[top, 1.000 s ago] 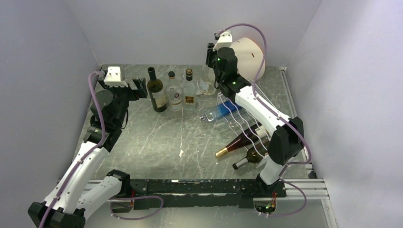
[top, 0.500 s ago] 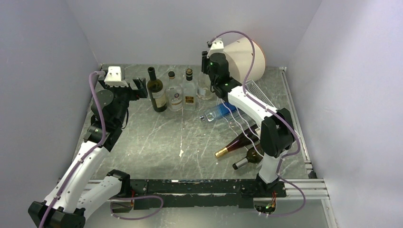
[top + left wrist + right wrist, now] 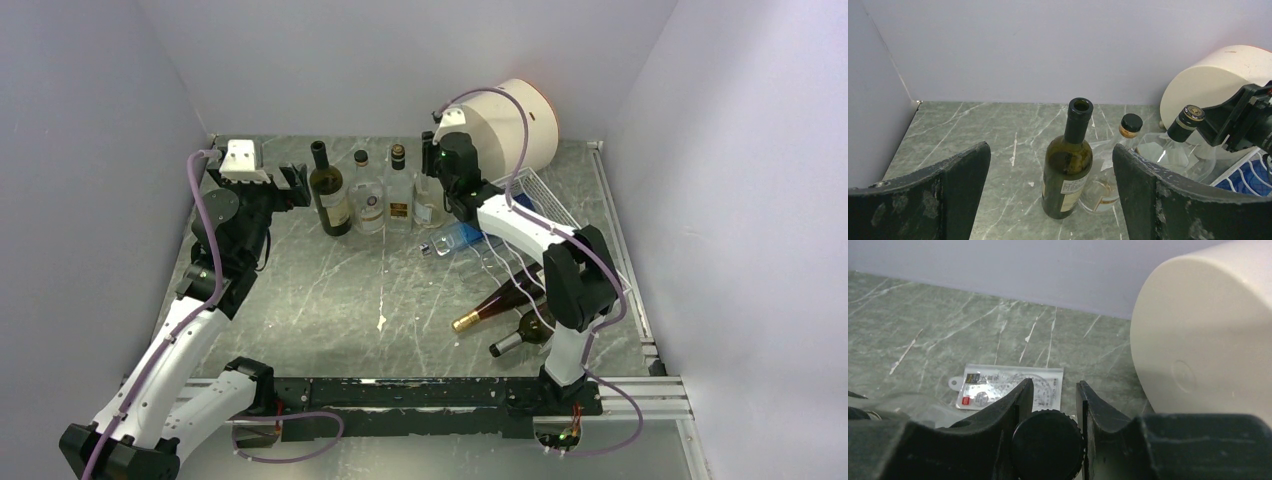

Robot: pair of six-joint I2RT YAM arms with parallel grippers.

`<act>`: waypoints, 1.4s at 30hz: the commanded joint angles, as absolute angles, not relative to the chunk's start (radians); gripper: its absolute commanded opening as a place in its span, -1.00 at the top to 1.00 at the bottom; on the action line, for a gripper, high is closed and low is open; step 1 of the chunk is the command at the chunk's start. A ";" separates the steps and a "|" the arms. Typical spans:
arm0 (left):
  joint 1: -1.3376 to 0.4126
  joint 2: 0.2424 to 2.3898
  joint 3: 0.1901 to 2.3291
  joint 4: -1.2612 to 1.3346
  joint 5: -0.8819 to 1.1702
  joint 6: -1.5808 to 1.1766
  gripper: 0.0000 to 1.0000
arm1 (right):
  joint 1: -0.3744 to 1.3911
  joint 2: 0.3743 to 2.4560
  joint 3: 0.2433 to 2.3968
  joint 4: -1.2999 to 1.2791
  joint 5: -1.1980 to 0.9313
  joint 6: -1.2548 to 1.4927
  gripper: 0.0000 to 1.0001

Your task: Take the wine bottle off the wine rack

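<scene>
The white wire wine rack [image 3: 523,262] stands at the right, under my right arm. On it lie a blue bottle [image 3: 462,237], a dark red wine bottle with a gold cap [image 3: 497,301] and a dark green bottle [image 3: 527,333]. My right gripper [image 3: 437,166] is left of the rack's far end, shut on the black cap [image 3: 1048,445] of an upright clear bottle [image 3: 428,206]. My left gripper [image 3: 297,185] is open and empty, just left of an upright dark green wine bottle [image 3: 331,196], which sits between its fingers in the left wrist view [image 3: 1067,167].
Two clear bottles [image 3: 369,206] [image 3: 398,200] stand in a row right of the green one. A big cream cylinder [image 3: 512,120] lies at the back right. A flat plastic packet [image 3: 1008,387] lies on the table behind my right gripper. Walls close in on three sides.
My right arm has come down with the clear bottle, which now stands upright beside the row. The cream cylinder is more exposed. The left arm has not moved.
</scene>
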State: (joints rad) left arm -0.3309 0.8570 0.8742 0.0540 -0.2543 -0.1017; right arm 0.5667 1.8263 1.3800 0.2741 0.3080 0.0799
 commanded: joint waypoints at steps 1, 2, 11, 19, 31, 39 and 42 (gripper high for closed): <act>-0.328 0.856 0.905 0.059 -0.253 -0.100 -0.90 | 0.568 1.786 1.358 0.562 0.275 0.094 1.00; -0.328 0.856 0.904 0.060 -0.254 -0.100 -0.90 | 0.572 1.786 1.343 0.583 0.272 0.082 1.00; -0.328 0.856 0.905 0.059 -0.256 -0.099 -0.89 | 0.611 1.754 1.192 0.731 0.292 -0.009 0.94; -0.327 0.857 0.904 0.059 -0.256 -0.098 -0.89 | 0.614 1.690 1.172 0.645 0.288 0.013 -0.12; -0.328 0.858 0.903 0.059 -0.246 -0.105 -0.88 | 0.614 1.452 1.235 0.198 0.192 -0.003 -0.63; -0.329 0.852 0.903 0.057 -0.234 -0.115 -0.88 | 0.618 1.067 0.994 -0.086 0.019 -0.162 -0.74; -0.331 0.853 0.904 0.054 -0.240 -0.121 -0.88 | 0.622 0.931 0.865 -0.117 -0.029 -0.213 -0.76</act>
